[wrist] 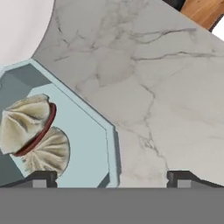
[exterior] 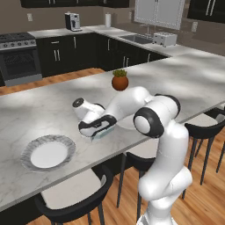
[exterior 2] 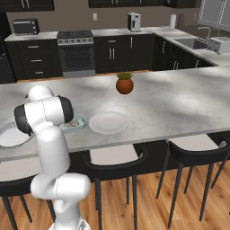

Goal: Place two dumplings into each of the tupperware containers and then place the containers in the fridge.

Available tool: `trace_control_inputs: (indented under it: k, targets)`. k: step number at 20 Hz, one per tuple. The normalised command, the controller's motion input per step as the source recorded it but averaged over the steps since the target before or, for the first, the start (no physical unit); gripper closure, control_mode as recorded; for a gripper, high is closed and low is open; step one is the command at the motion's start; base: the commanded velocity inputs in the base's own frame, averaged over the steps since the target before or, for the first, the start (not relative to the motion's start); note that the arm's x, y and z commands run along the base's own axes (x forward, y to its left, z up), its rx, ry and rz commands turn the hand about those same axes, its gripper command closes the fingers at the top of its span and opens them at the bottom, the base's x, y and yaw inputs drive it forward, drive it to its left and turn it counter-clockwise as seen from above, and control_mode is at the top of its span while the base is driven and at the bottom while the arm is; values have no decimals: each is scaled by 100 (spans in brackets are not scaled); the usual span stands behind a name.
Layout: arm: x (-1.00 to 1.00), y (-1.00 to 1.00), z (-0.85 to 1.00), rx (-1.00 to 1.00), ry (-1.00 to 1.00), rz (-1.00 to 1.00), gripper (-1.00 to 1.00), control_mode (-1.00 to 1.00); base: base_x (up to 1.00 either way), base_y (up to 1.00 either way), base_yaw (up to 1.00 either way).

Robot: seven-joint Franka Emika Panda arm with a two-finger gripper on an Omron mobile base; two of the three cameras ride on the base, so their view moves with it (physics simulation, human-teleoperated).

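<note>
From the left base view, the white arm folds low over the marble island, its gripper (exterior: 97, 128) poised just above a light-blue tupperware container (exterior: 105, 131) near the counter's front edge; a round plate (exterior: 47, 154) lies well to the left and a potted plant (exterior: 119, 80) stands behind.

From the right base view, the container (exterior 2: 74, 123) sits between the arm's elbow and a second white plate (exterior 2: 108, 122), beige lumps showing inside it.

In the hand view, two dumplings (wrist: 33, 133) lie touching in the container (wrist: 85, 144), while the finger tips (wrist: 183, 178) stand wide apart and hold nothing. One tip is over the tub, the other over bare counter (wrist: 166, 87), which suggests a release into the tub just done, though the frames alone cannot confirm it.
</note>
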Motion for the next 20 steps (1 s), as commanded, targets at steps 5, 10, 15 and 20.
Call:
trace_control_inputs:
  k: [5,10,15,20]
  targets:
    - [23,-16,-16,0,-1,20,-100,-100,0,0,0]
    - [19,-32,-7,1,0,7,-100,-100,0,0,0]
    - [-11,-11,-34,1,0,0,-100,-100,0,0,0]
    - [-13,8,-20,1,2,0,-100,-100,0,0,0]
